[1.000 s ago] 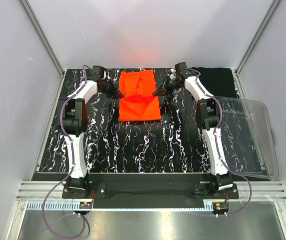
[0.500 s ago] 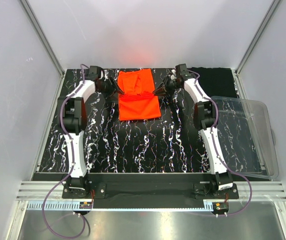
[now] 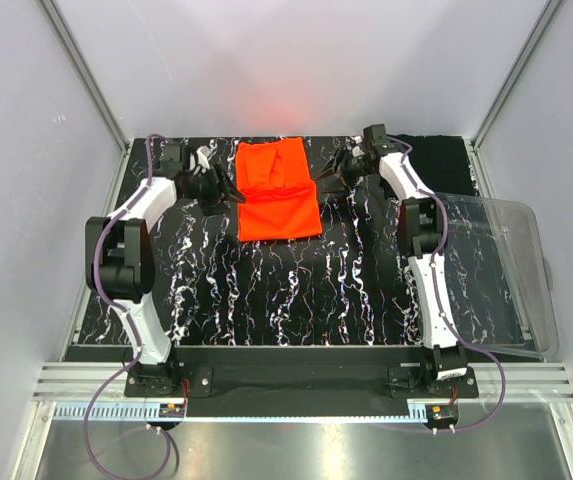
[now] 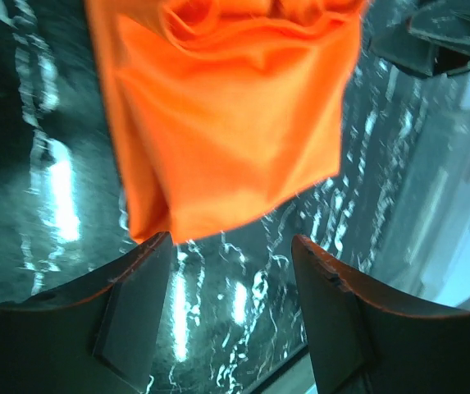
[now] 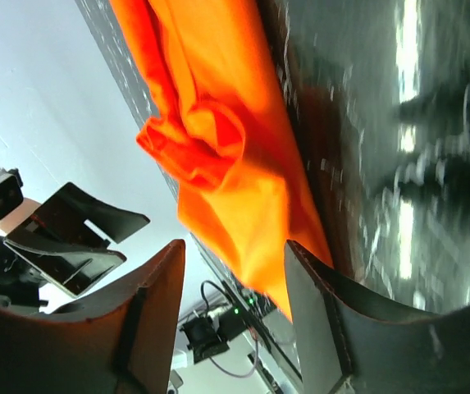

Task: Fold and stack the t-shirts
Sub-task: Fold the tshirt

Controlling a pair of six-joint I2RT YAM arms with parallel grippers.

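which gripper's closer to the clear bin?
Right. The right gripper sits at the orange shirt's right edge, toward the bin; the left gripper is at the shirt's left edge.

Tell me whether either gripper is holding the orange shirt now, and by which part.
Nothing is held. The left gripper and right gripper both stand open beside the orange t-shirt, pinching no cloth.

L arm (image 3: 144,200) & R arm (image 3: 431,290): white link shells, black joints, black bases (image 3: 151,378). Purple cables (image 3: 87,422) loop out near bases and run along links. Gripper fingers (image 4: 132,320) dark grey, wide, tapered.
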